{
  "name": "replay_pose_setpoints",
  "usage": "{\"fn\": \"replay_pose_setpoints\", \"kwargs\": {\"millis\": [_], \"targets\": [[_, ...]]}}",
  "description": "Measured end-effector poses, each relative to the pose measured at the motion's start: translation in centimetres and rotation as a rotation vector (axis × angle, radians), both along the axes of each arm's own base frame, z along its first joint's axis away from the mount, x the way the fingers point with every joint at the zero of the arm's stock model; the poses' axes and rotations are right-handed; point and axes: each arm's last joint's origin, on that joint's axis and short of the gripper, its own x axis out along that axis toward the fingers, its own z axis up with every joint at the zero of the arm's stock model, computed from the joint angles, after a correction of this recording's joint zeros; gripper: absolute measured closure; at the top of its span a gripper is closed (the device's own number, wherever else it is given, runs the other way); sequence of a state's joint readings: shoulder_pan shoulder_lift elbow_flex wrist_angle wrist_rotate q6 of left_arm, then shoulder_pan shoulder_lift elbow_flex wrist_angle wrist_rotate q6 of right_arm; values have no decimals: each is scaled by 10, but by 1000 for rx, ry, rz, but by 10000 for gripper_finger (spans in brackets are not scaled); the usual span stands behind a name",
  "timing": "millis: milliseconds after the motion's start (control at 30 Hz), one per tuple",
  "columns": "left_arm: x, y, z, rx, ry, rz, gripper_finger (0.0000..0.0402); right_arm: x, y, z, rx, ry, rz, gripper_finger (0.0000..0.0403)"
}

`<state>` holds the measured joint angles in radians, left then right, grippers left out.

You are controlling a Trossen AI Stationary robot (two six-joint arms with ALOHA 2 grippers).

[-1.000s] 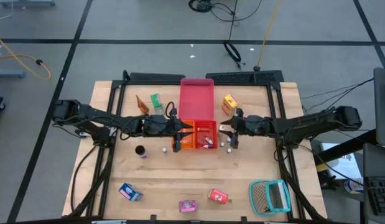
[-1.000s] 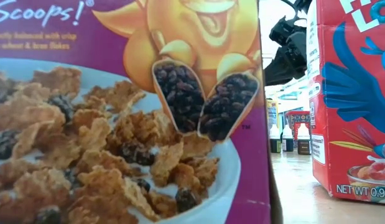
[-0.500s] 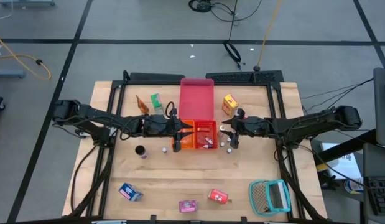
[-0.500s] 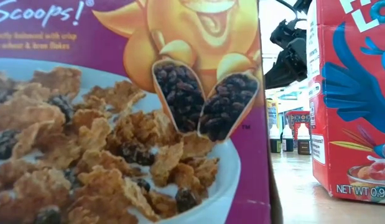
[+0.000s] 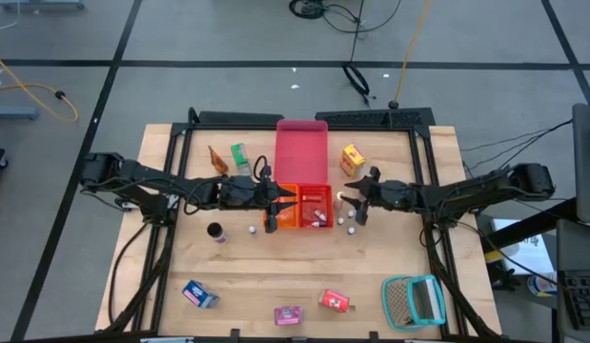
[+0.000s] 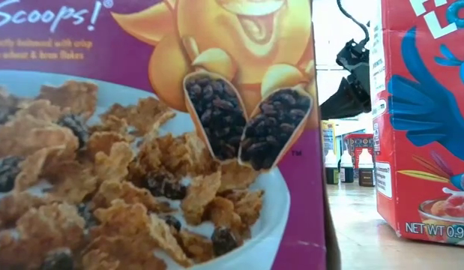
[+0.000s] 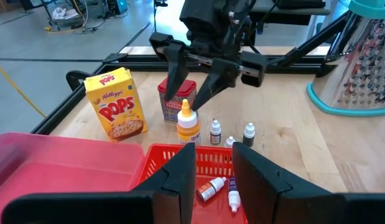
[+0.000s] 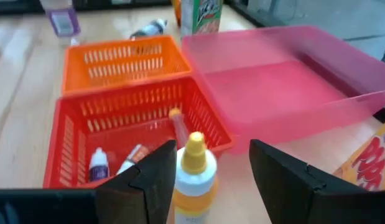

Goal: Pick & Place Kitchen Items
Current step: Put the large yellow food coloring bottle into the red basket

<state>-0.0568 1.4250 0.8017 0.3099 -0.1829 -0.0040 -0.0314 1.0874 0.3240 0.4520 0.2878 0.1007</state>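
Meanwhile, my right end effector hangs over a small yellow-capped bottle standing upright on the wooden surface, just beside the red basket; its fingers stand spread on either side of the cap, not touching it. My left end effector hovers at the basket's other side, fingers parted with nothing between them. Two tiny bottles lie inside the red basket, and a yellow cereal box stands nearby beside the pink tray.
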Motion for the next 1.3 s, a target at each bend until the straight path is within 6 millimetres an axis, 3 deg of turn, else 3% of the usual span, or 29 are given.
{"fn": "replay_pose_setpoints", "kwargs": {"millis": [300,467,633,933,1033,1233,1300], "targets": [[0,0,0,0,0,0,293,-10,0,-13,41,-59,-11,206],[0,0,0,0,0,0,293,-7,2,-11,53,-98,39,206],[0,0,0,1,0,1,293,-2,2,-24,58,-39,35,206],[0,0,0,0,0,1,293,9,0,-32,24,-90,40,208],[0,0,0,0,0,1,293,9,-1,-35,35,-75,28,224],[0,0,0,0,0,1,293,10,-2,-36,42,-72,27,291],[0,0,0,0,0,1,293,10,-2,-35,32,-79,31,293]]}}
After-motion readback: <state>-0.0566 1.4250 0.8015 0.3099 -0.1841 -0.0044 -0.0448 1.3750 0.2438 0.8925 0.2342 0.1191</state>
